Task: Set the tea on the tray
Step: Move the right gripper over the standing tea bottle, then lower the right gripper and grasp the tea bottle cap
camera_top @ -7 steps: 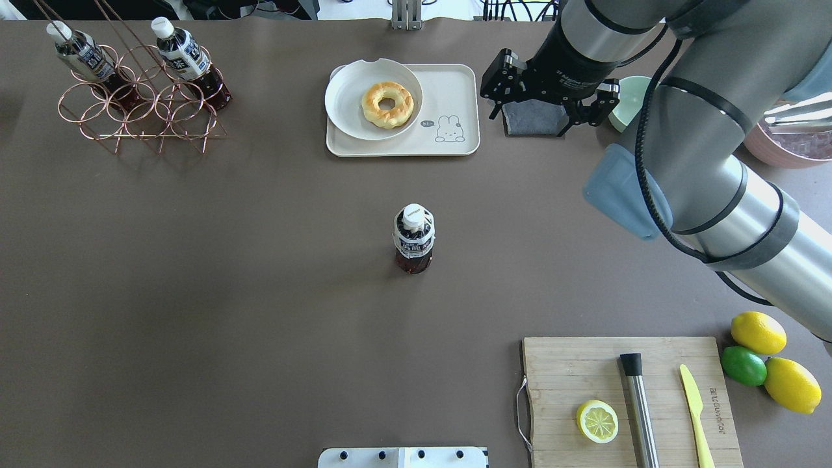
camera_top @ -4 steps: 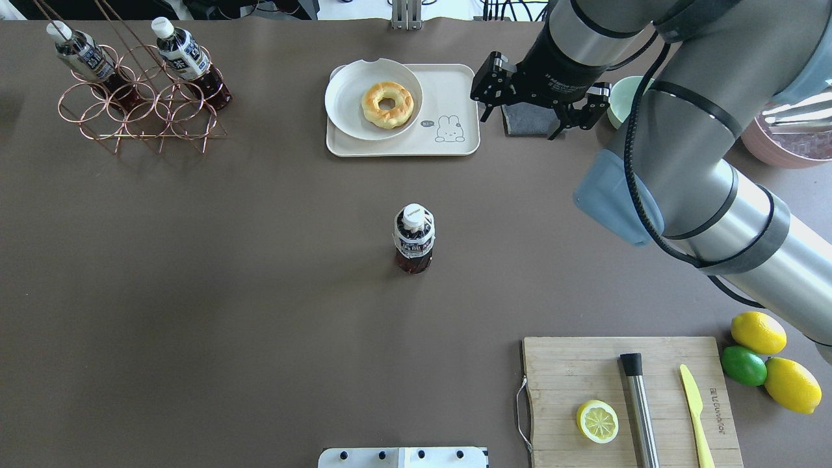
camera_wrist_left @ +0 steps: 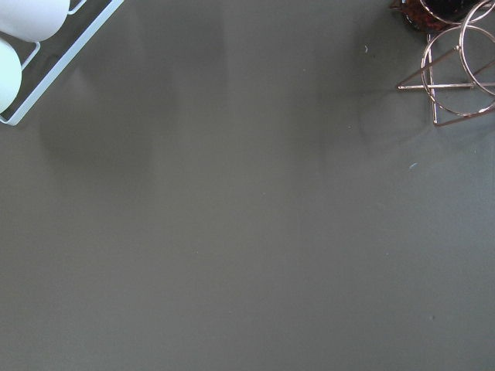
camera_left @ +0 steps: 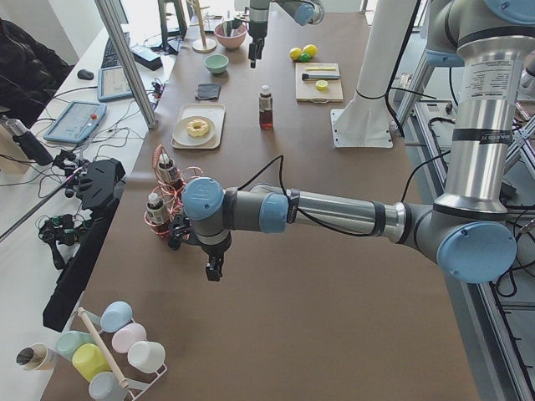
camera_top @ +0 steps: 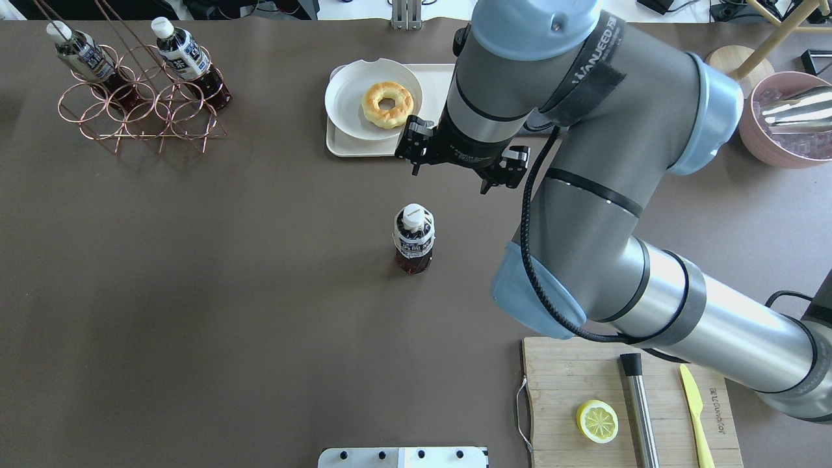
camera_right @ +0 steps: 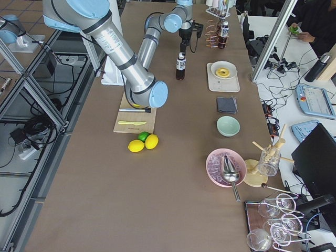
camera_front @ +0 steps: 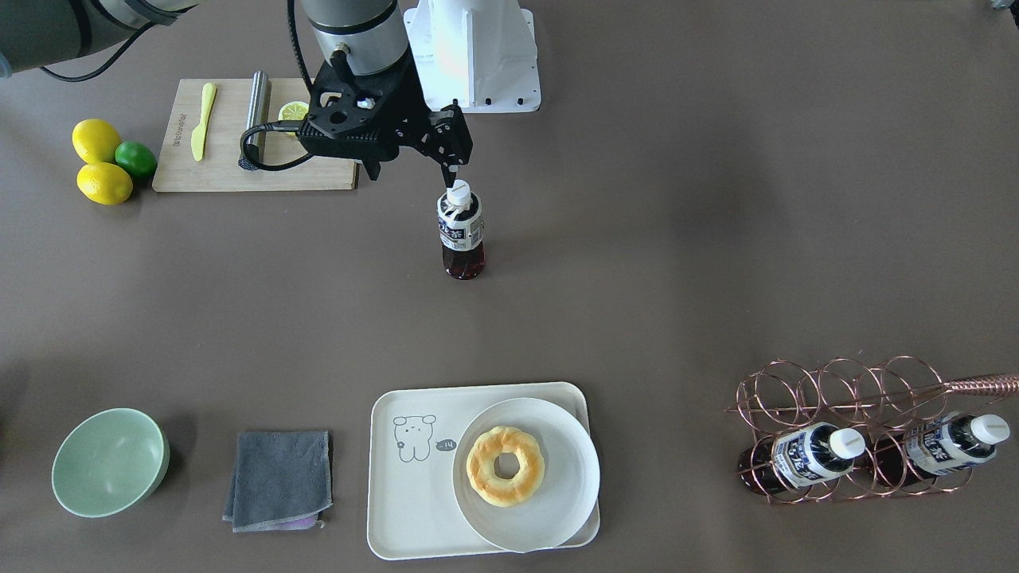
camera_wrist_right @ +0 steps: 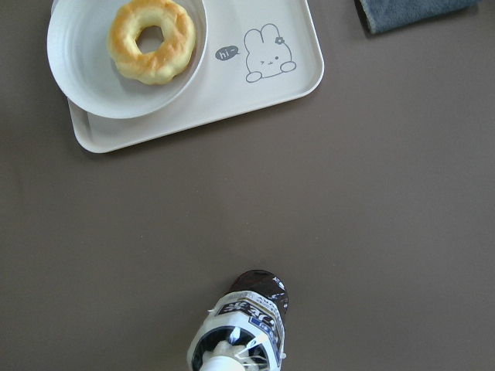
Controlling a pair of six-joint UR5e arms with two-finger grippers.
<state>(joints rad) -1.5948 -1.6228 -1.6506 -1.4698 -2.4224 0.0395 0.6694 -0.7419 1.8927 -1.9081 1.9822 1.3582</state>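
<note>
The tea bottle (camera_top: pixel 413 238) stands upright alone at the table's middle; it also shows in the front view (camera_front: pixel 461 231) and at the bottom of the right wrist view (camera_wrist_right: pixel 244 328). The cream tray (camera_top: pixel 364 148) with the cartoon rabbit (camera_wrist_right: pixel 267 54) lies beyond it, and the arm partly hides it from overhead. My right gripper (camera_top: pixel 450 182) is open and empty, and hangs in the air between tray and bottle, apart from both. My left gripper (camera_left: pixel 212 269) shows only in the left side view, near the wire rack. I cannot tell if it is open or shut.
A white plate (camera_top: pixel 344 97) with a doughnut (camera_top: pixel 388 104) fills the tray's left part. A copper wire rack (camera_top: pixel 140 110) holds two more bottles at the back left. A grey cloth (camera_front: pixel 279 477), a green bowl (camera_front: pixel 107 461), a cutting board (camera_top: pixel 624 403) and lemons (camera_front: pixel 103 163) lie on the robot's right.
My right arm has swung from over the grey cloth at the back right toward the table's middle, to a spot just beyond the bottle. Its gripper stays open. The bottle has not moved.
</note>
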